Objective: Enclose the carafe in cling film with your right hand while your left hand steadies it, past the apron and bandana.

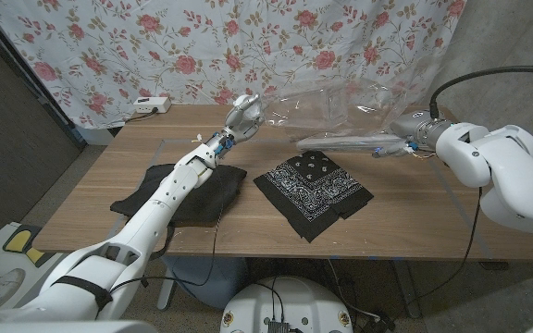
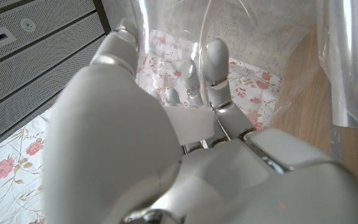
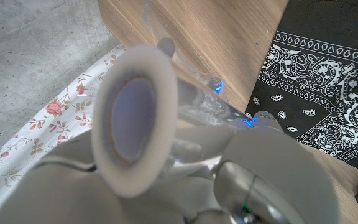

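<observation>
The left hand is reaching past the apron to the far side of the table, its fingers curling around the clear carafe, which is hard to make out against the flowered curtain just behind. The right hand is gripping the cling film roll, which is lying low over the far edge, while a film sheet is stretching from it up toward the carafe. The bandana is lying spread out at mid-table, apart from the apron, with bare wood running along the right side and the near edge. In the right wrist view the roll's end is blocking the hand's fingers.
</observation>
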Controlling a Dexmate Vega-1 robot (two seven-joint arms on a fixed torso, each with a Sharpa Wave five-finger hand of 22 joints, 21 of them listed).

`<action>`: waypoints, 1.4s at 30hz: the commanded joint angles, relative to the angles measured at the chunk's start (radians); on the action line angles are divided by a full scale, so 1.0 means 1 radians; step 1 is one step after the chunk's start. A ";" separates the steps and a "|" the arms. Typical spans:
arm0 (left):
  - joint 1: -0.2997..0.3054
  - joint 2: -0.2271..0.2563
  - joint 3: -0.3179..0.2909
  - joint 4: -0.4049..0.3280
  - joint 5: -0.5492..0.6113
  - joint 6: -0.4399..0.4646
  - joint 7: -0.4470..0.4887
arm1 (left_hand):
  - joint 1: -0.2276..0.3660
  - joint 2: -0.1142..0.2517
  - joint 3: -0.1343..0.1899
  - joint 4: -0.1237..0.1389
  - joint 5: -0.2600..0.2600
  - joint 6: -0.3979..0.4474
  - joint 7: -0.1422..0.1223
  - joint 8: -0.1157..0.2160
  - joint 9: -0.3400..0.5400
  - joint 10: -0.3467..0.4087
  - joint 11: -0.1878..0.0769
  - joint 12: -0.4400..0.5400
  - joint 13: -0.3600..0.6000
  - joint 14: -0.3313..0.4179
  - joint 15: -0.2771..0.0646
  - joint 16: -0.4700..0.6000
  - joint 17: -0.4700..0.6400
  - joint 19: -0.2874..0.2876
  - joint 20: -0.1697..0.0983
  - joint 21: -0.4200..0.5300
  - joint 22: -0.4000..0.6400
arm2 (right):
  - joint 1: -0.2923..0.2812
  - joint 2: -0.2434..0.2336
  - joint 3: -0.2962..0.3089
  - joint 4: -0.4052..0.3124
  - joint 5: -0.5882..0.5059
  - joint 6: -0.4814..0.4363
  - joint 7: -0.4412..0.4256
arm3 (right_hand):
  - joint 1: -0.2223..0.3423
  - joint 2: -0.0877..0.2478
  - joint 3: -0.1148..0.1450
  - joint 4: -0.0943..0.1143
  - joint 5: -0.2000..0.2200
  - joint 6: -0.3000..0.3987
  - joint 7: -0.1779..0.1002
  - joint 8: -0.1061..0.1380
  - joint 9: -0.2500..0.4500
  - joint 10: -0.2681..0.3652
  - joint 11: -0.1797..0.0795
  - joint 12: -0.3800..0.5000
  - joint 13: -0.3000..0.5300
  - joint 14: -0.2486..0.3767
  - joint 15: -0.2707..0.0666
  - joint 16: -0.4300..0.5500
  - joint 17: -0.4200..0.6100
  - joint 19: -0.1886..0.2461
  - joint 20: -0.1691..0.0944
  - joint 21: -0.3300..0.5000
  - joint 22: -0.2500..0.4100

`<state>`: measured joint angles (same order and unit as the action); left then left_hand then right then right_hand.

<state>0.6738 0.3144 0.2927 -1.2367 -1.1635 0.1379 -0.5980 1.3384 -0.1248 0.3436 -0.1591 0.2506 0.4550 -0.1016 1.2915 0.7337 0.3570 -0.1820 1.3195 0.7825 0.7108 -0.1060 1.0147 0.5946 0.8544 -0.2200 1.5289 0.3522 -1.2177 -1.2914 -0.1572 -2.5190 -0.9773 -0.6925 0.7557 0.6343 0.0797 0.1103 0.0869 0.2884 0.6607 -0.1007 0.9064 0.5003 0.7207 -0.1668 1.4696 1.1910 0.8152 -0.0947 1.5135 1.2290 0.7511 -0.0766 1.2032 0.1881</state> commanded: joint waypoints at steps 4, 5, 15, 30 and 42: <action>0.046 0.034 0.003 -0.077 -0.011 0.029 -0.024 | 0.259 0.267 0.007 -0.005 -0.004 0.002 0.002 0.155 0.003 0.005 -0.001 0.005 0.010 0.041 -0.024 0.457 0.011 -0.003 -0.003 0.002 -0.001 | 0.004 -0.002 0.005 -0.006 -0.032 -0.032 0.011 | 0.058 0.066 0.001 -0.005 -0.002 0.026 -0.033 0.006 0.002 0.023 -0.017 0.099 0.048 0.004 -0.119 0.007 0.002 -0.003 -0.039 0.008 0.002; 0.049 0.037 0.003 -0.081 -0.009 0.028 -0.024 | 0.259 0.267 0.007 -0.005 -0.004 0.001 0.002 0.156 0.006 0.008 0.000 0.003 0.005 0.042 -0.025 0.456 0.010 -0.003 -0.003 0.003 -0.001 | 0.004 -0.001 0.006 -0.006 -0.034 -0.033 0.010 | 0.058 0.066 0.001 -0.005 -0.002 0.027 -0.033 0.007 0.002 0.023 -0.017 0.099 0.048 0.004 -0.119 0.007 0.002 -0.004 -0.038 0.008 0.003; 0.082 0.067 0.017 -0.121 -0.001 0.048 -0.014 | 0.257 0.266 0.006 -0.005 -0.004 0.005 -0.002 0.156 0.000 0.011 -0.003 0.004 0.004 0.045 -0.027 0.452 0.007 -0.004 -0.003 0.003 -0.004 | 0.036 0.015 -0.009 -0.023 -0.079 -0.043 0.021 | 0.059 0.066 0.001 -0.005 -0.003 0.024 -0.034 0.010 0.003 0.024 -0.017 0.099 0.048 0.004 -0.119 0.007 0.002 -0.004 -0.039 0.009 0.002; 0.073 0.073 0.052 -0.106 0.021 0.052 -0.035 | 0.254 0.266 0.006 -0.006 -0.003 0.006 -0.006 0.157 -0.005 0.012 -0.006 0.003 0.004 0.047 -0.029 0.449 0.012 -0.004 -0.003 0.006 -0.005 | 0.061 0.049 -0.011 -0.060 -0.153 -0.035 0.061 | 0.060 0.066 0.000 -0.004 -0.003 0.024 -0.034 0.012 0.000 0.025 -0.017 0.099 0.048 0.004 -0.119 0.008 0.002 -0.005 -0.039 0.011 0.002; 0.046 0.067 0.075 -0.055 0.064 0.008 -0.043 | 0.253 0.266 0.005 -0.005 -0.002 0.004 -0.009 0.163 0.002 0.008 -0.006 0.006 0.012 0.047 -0.029 0.447 0.013 -0.005 -0.003 0.007 -0.007 | 0.083 0.108 -0.020 -0.069 -0.194 -0.003 0.062 | 0.060 0.066 -0.001 -0.004 -0.004 0.023 -0.033 0.015 -0.002 0.026 -0.017 0.099 0.048 0.004 -0.119 0.008 0.002 -0.005 -0.040 0.012 0.001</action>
<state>0.7450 0.3870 0.3461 -1.3404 -1.1376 0.1870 -0.6324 1.3342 -0.1206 0.3436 -0.1620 0.2506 0.4571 -0.1073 1.2919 0.7247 0.3645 -0.1896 1.3193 0.7881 0.7108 -0.1060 1.0147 0.6054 0.8480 -0.2194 1.5348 0.3439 -1.1505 -1.2283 -0.1723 -2.5768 -1.1316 -0.7200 0.8145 0.6341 0.0799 0.1103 0.0869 0.2846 0.6573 -0.1041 0.9140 0.4956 0.7227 -0.1648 1.4696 1.1910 0.8152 -0.0947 1.5134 1.2290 0.7512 -0.0767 1.2112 0.1862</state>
